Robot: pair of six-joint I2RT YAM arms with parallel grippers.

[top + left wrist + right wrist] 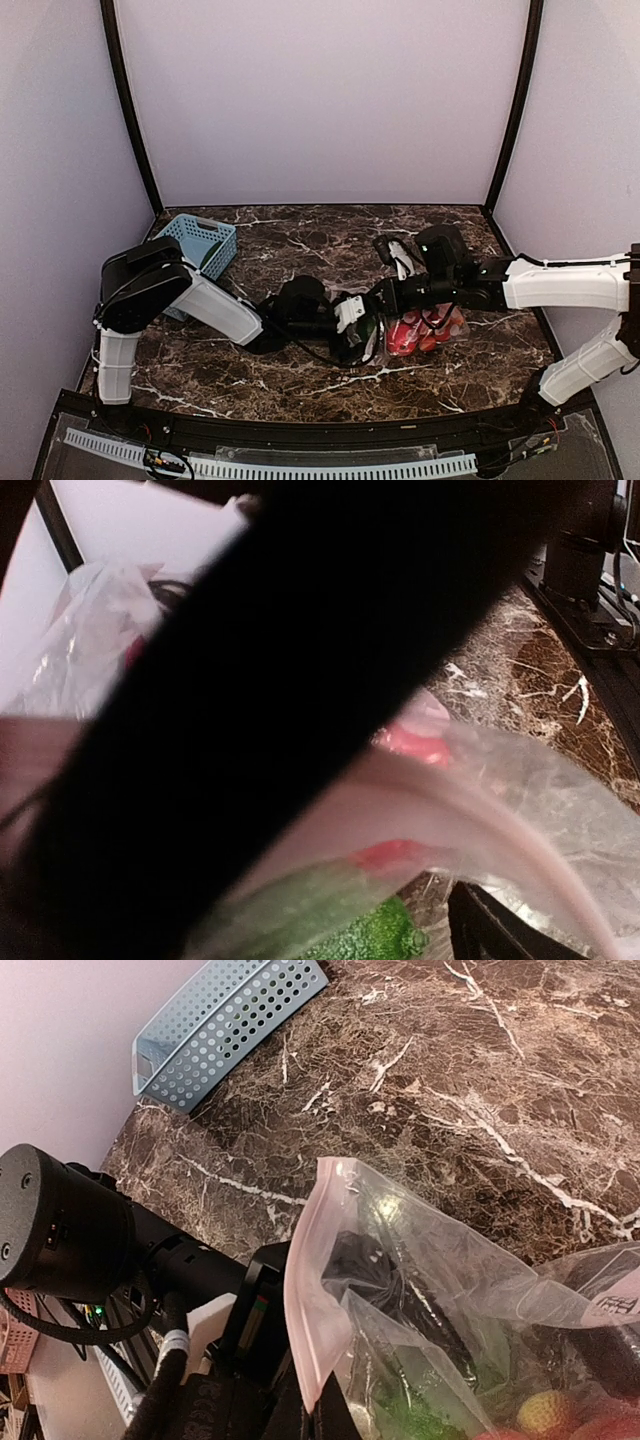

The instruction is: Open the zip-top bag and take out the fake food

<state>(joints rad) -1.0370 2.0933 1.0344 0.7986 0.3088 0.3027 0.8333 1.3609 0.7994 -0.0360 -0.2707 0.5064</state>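
Left gripper (366,338) sits nose-first in the mouth of the bag (420,1260). In its wrist view the fingers (485,930) look spread, with film, the zip strip (470,810) and some food (372,935) between them, and we see nothing pinched. Right gripper (392,298) is pressed together. We judge that it nips the bag's rim, because the rim stands up toward its camera as loose film would not, though its fingertips are hidden. That hold makes sense to us: one arm props the mouth wide and anchors the pouch so the other can reach in.

We see the bag lying right of centre on the table (300,240), between the two grippers. The food is inside it: red pieces, something green and a yellow-orange ball. We reckon the opening is done and the emptying has barely begun.

We find the table dark brown marble with white veins, smooth enough for the pouch to slide if unheld. A blue basket (200,245) sits at the back left, well apart from the bag. Pale lilac walls (320,100) close three sides, with black posts at the corners.
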